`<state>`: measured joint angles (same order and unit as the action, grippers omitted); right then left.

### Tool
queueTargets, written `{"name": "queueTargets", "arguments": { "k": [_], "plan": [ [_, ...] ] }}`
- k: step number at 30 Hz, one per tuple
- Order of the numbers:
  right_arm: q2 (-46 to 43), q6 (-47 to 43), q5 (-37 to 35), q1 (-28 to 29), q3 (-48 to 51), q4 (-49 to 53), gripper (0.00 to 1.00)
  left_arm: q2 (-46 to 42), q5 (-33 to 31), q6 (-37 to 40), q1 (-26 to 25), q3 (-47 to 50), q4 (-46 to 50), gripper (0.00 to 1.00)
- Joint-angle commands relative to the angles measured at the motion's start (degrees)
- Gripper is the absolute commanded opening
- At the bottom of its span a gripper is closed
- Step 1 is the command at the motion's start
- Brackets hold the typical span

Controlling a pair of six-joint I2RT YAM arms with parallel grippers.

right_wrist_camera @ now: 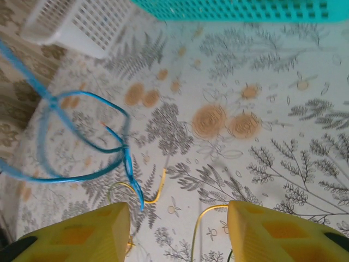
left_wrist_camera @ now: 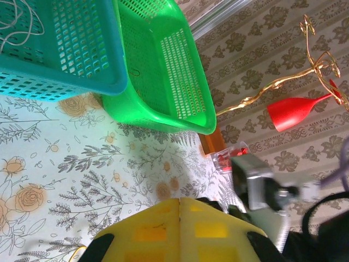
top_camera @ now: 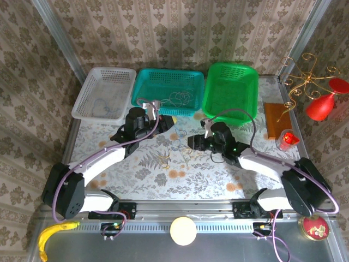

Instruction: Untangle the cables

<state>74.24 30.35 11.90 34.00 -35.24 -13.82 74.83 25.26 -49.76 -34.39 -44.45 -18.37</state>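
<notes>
Cable separation partly complete: one wire set aside, two left.

We judge the work partly done. The white cable [top_camera: 180, 98] lies inside the teal basket [top_camera: 158, 84] at 12 o'clock on the table [top_camera: 147, 174], well apart from the others. The blue cable [right_wrist_camera: 132, 180] hangs from the left gripper and the yellow cable [right_wrist_camera: 161, 188] lies on the table in front of that basket. In the right wrist view the blue one loops out toward 9 o'clock, and its end appears to cross the yellow one, so we take this pair as the work left. The right gripper [right_wrist_camera: 177, 215] hovers above that crossing with its fingers spread apart and nothing between them. The blue end lies just beside the 9 o'clock finger, and we cannot tell whether it touches. The left gripper [left_wrist_camera: 180, 207], near the teal basket's front wall, has its fingers pressed together, and the blue cable is clamped in them.
</notes>
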Motion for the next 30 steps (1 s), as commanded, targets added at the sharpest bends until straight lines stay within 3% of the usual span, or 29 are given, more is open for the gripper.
{"name": "queueTargets", "arguments": {
  "k": [1, 9, 30],
  "plan": [
    [-5.5, 0.0, -3.0, -0.3, 0.6, 4.1, 0.56, -1.4, -0.2, -1.4, 0.3, -1.8, 0.4, 0.00],
    [-8.7, 1.3, -0.9, -0.3, -1.6, 4.0, 0.65, -2.1, -0.4, -2.3, 0.3, -1.4, -0.4, 0.00],
    [5.0, 7.2, 0.1, 5.7, 5.1, -18.1, 0.65, -7.1, -3.9, -8.3, 0.2, -1.5, -2.8, 0.00]
  ]
}}
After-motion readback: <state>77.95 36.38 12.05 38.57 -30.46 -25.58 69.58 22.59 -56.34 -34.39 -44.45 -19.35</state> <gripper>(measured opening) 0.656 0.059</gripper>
